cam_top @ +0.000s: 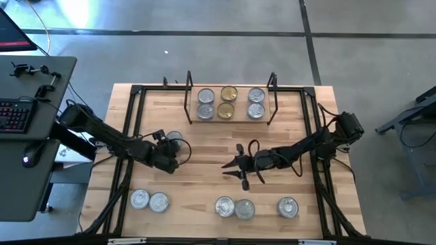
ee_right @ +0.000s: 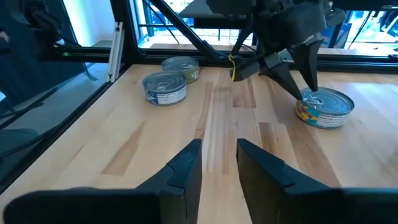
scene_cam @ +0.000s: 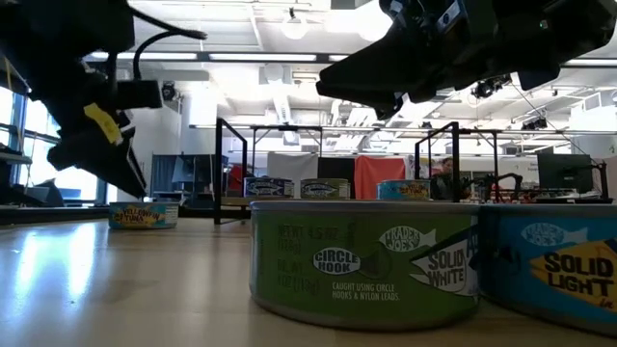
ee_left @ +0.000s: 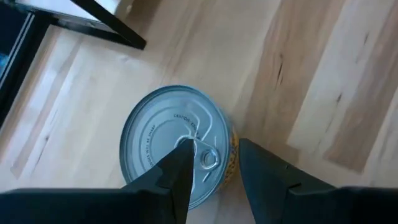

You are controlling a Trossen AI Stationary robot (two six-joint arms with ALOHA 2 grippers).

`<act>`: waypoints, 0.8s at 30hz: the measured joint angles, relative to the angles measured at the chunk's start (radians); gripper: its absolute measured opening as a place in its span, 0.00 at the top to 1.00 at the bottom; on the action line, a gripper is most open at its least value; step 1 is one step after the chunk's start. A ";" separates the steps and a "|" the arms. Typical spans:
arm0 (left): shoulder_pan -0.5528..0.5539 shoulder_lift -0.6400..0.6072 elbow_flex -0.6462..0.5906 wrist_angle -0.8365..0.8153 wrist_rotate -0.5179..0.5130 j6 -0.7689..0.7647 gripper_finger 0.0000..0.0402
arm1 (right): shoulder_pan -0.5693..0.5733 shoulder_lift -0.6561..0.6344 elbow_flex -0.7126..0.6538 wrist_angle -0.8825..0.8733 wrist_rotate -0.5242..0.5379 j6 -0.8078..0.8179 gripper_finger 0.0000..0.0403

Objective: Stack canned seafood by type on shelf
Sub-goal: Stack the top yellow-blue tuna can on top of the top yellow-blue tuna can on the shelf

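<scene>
A tin of canned seafood (ee_left: pixel 163 140) with a silver lid and a yellow side stands upright on the tabletop at mid-left (cam_top: pixel 175 138). My left gripper (ee_left: pixel 214 155) is open and slants down over it. One finger is above the lid near the pull tab and the other is just outside the rim. My right gripper (cam_top: pixel 230 169) is open and hovers over the table's middle with nothing between its fingers (ee_right: pixel 219 149). The shelf (cam_top: pixel 231 120) at the far middle carries several tins in three pairs: silver, gold (cam_top: pixel 228 94), silver. My left gripper comes at the tin from above at a slant. One fingertip (ee_left: pixel 184 148) hangs over the lid's middle by the pull tab (ee_left: pixel 208 158), the other (ee_left: pixel 250 152) beside the tin's side wall. I cannot tell whether either finger touches the tin.
More tins stand near the table's front edge: two at the left (cam_top: pixel 149 201), two in the middle (cam_top: pixel 234 207) and one at the right (cam_top: pixel 287 207). Black frame rails (cam_top: pixel 133 136) run along the table's left and right sides. The shelf has black wire uprights (cam_top: pixel 189 88) at both ends.
</scene>
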 joint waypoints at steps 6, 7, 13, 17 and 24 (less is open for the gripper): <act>0.001 0.000 -0.077 0.095 0.000 0.046 0.78 | 0.000 0.000 0.001 0.000 -0.004 0.008 0.77; 0.001 0.000 -0.090 0.113 -0.001 0.047 0.80 | 0.000 0.000 0.001 0.000 -0.008 0.008 0.77; 0.001 -0.002 -0.114 0.189 0.013 0.100 0.93 | 0.001 0.000 0.001 0.002 -0.009 0.009 0.77; 0.001 -0.001 -0.115 0.295 0.045 0.166 0.99 | 0.000 0.000 0.001 0.009 0.001 0.003 0.77; 0.000 0.002 -0.118 0.544 0.144 0.279 1.00 | -0.038 0.001 0.002 -0.013 0.128 -0.024 0.72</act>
